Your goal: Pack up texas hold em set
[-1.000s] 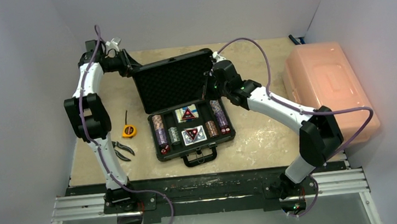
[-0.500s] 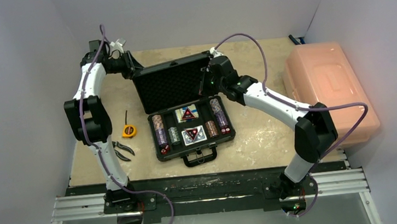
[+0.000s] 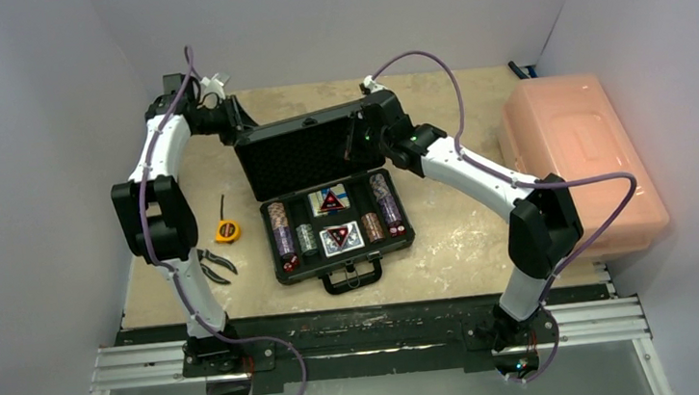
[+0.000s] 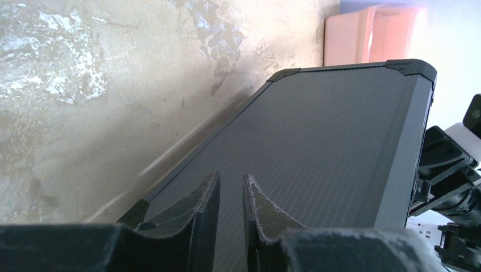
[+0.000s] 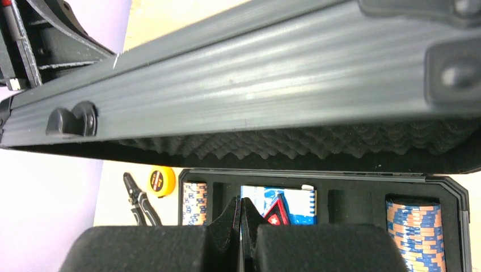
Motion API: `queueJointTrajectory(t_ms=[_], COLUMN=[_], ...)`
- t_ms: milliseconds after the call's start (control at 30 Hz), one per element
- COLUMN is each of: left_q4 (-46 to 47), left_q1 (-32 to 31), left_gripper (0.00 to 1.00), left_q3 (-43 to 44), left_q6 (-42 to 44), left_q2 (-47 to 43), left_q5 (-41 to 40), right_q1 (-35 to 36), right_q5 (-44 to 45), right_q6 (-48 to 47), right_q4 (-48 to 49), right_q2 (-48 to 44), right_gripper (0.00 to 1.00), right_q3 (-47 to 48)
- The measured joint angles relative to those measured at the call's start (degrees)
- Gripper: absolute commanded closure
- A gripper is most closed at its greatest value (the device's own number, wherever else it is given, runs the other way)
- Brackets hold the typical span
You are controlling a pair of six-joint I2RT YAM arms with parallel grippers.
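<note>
The black case stands open mid-table, its base [image 3: 278, 267] holding chip stacks [image 3: 279, 228] and two card decks [image 3: 329, 200]. Its foam-lined lid [image 3: 308, 153] is tilted up off the table. My left gripper [image 3: 228, 118] is behind the lid's far left corner. In the left wrist view it [image 4: 231, 181] is shut but for a narrow gap, empty, tips against the lid's ribbed outer face [image 4: 329, 130]. My right gripper [image 3: 356, 137] is at the lid's right end. In the right wrist view it [image 5: 240, 207] is shut and empty under the lid's rim [image 5: 238, 85], above a deck [image 5: 283, 204].
A translucent pink bin [image 3: 579, 156] stands at the right edge of the table. A yellow tape measure [image 3: 226, 231] and black-handled pliers [image 3: 215, 265] lie left of the case. Walls close in on the left, back and right.
The lid has tipped further up toward the front. My left gripper has moved right behind it, and my right gripper has moved back and left along its right end.
</note>
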Motion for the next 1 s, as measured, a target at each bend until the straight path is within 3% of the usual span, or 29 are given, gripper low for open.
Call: queueJointTrajectory(t_ms=[500, 867, 1000], left_q4=[-0.42, -0.44, -0.35], left_q1=[-2.40, -4.59, -5.75], left_gripper=[0.82, 0.83, 0.84], left_q3=[-6.25, -9.86, -11.30], left_q6=[0.42, 0.44, 0.42], left_q2=[-5.53, -9.62, -10.80], left_q5=[-2.86, -3.93, -4.63], right_q1=[-0.13, -0.13, -0.13], right_q5=[1.57, 2.91, 3.96], right_q6=[0.00, 0.02, 4.24], right_q4=[-0.46, 0.90, 1.01], right_q2=[-1.84, -11.08, -13.75], right_gripper=[1.00, 1.00, 1.00], right_q3=[-0.90, -13.03, -17.20])
